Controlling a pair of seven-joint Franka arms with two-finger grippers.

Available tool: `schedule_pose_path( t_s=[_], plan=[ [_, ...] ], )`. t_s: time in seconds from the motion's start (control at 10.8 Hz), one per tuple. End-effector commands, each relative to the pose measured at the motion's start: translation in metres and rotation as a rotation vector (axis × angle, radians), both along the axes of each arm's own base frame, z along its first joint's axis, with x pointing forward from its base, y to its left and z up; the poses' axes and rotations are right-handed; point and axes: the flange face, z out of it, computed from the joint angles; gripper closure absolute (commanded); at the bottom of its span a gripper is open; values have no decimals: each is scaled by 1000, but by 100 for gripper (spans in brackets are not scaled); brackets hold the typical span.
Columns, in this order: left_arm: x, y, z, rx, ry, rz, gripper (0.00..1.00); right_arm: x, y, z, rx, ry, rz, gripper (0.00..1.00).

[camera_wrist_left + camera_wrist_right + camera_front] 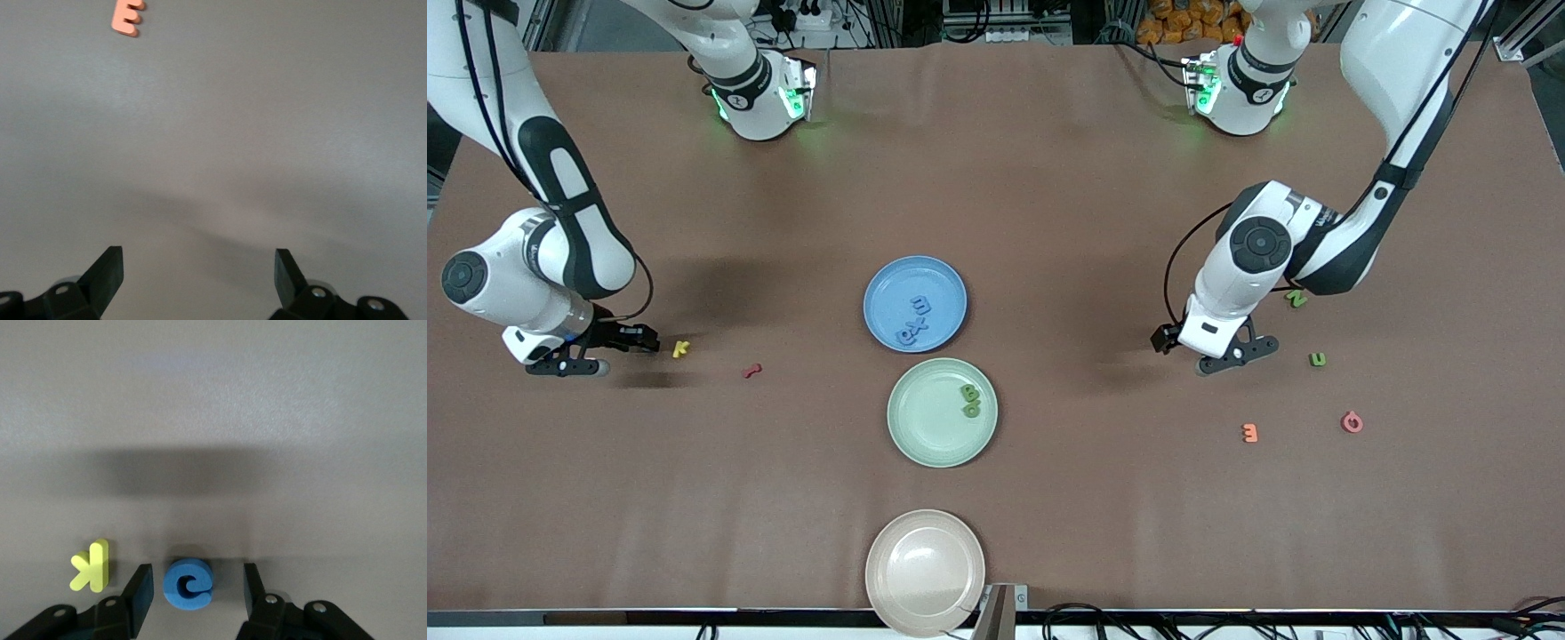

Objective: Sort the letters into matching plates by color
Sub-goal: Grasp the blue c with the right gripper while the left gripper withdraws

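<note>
My right gripper [640, 340] is open, low at the table toward the right arm's end. A blue letter c [189, 584] lies between its fingers with a gap on each side; the front view hides it. A yellow letter [681, 348] lies beside it and also shows in the right wrist view [91, 565]. The blue plate [889, 280] holds three blue letters [917, 321]. The green plate [925, 422], nearer the camera, holds two green letters [970, 400]. My left gripper [1232, 354] is open and empty over bare table.
A red letter [751, 370] lies between the yellow letter and the plates. Two green letters [1295, 299] [1317, 359], an orange letter [1249, 433] [127, 17] and a pink letter [1352, 421] lie near my left gripper. A beige plate [925, 572] sits at the near edge.
</note>
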Motion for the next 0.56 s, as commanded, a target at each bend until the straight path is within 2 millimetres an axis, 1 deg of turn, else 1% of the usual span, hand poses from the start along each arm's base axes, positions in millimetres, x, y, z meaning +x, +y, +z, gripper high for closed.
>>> schedule_pose_path(
  t_s=[0.0,0.09,0.19,0.28,0.37,0.46],
  plan=[
    [14,53,-2,14,-7,-95,0,-8,4,-5,24,0,-29,38],
    [29,80,-6,21,-10,-136,0,-9,3,-5,22,-4,-30,38],
    [41,98,-15,24,-9,-170,0,-11,4,-8,19,-5,-30,40],
    [52,111,-22,17,-8,-192,0,-12,3,-9,14,-13,-28,48],
    [62,118,-27,4,-7,-217,0,-12,4,-11,9,-21,-20,54],
    [68,125,-31,2,-3,-233,0,-12,6,-14,8,-20,-15,70]
  ],
)
